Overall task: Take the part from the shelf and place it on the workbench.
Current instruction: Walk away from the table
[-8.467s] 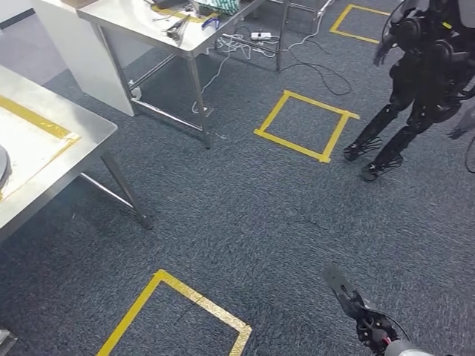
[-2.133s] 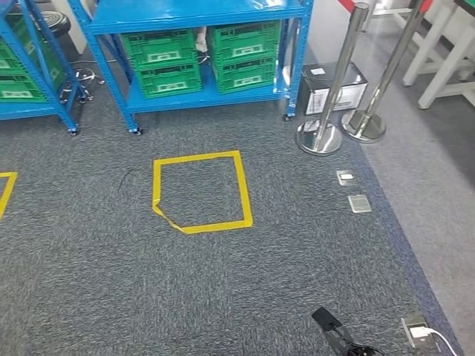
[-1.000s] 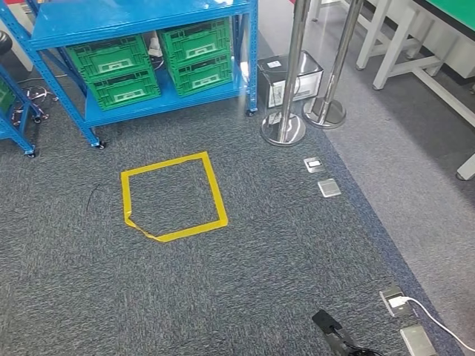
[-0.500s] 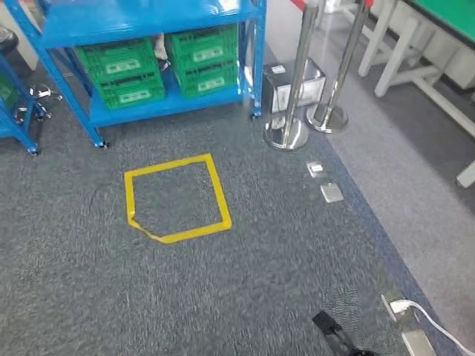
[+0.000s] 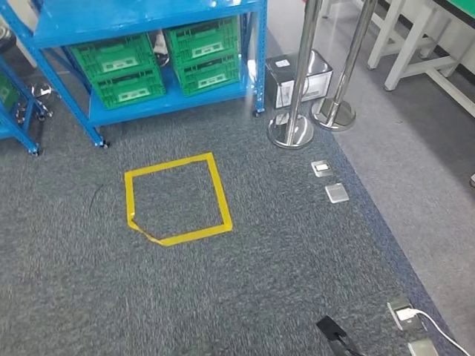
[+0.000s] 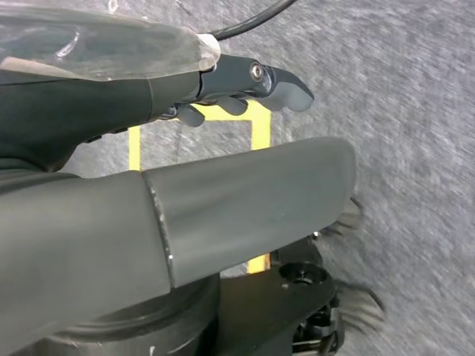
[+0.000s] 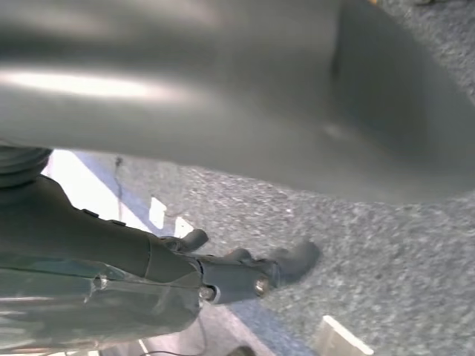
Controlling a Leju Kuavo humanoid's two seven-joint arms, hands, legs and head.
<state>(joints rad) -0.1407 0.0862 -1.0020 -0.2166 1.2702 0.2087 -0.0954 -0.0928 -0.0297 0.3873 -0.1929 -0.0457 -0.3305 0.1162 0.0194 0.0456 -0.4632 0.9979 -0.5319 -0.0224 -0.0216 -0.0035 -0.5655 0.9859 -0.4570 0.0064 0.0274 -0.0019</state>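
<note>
A blue shelf (image 5: 168, 101) stands ahead at the far left, with two stacks of green crates (image 5: 120, 68) (image 5: 204, 48) on its lower board. I cannot make out a part in or between the crates. A dark fingertip of my right hand (image 5: 335, 334) pokes in at the bottom edge of the head view. In the right wrist view my right hand (image 7: 240, 271) hangs over the carpet with its fingers stretched out and nothing in them. My left hand (image 6: 246, 81) also hangs by my side, fingers loosely apart and holding nothing.
A yellow tape square (image 5: 221, 196) marks the carpet in front of the shelf. Two steel stanchions (image 5: 290, 130) (image 5: 334, 113) and a black box (image 5: 286, 74) stand right of the shelf. Floor sockets (image 5: 336, 193) and a plugged cable (image 5: 404, 313) lie along the carpet edge. White table legs (image 5: 403, 52) rise at far right.
The camera has moved: the view swung from steel workbenches round to the blue shelf, and in the last second it shifted slightly. Both hands still hang with nothing in them.
</note>
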